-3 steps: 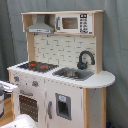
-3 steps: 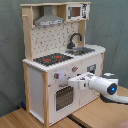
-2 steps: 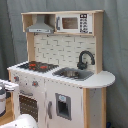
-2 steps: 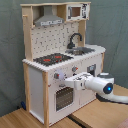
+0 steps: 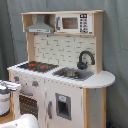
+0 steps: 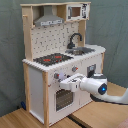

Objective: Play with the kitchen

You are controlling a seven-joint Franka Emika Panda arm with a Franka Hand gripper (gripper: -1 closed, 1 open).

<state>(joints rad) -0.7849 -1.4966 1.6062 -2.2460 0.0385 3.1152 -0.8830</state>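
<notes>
The kitchen (image 5: 60,95) (image 6: 37,85) is a tall white and light-wood toy unit, seen in both exterior views. It has a black-red hob (image 5: 37,65) (image 6: 52,59), a black faucet (image 5: 85,58) (image 6: 75,39) over a sink (image 5: 73,74) (image 6: 84,50), a grey hood (image 5: 40,27) (image 6: 48,20) and a small microwave (image 5: 75,23) (image 6: 75,11). My gripper (image 6: 64,84) (image 5: 12,85) is right at the front of the oven door (image 6: 64,99) (image 5: 27,106), near its upper edge, just below the knobs (image 6: 56,76). Whether it touches the door does not show.
The white arm (image 6: 100,87) reaches in from the second exterior view's right, above a wooden table top (image 6: 100,117). A grey curtain (image 5: 117,55) hangs behind the kitchen. A rounded white counter end (image 5: 100,79) sticks out beside the sink.
The gripper has moved in towards the oven front, leftwards in the second exterior view and rightwards in the first exterior view. The kitchen has not moved.
</notes>
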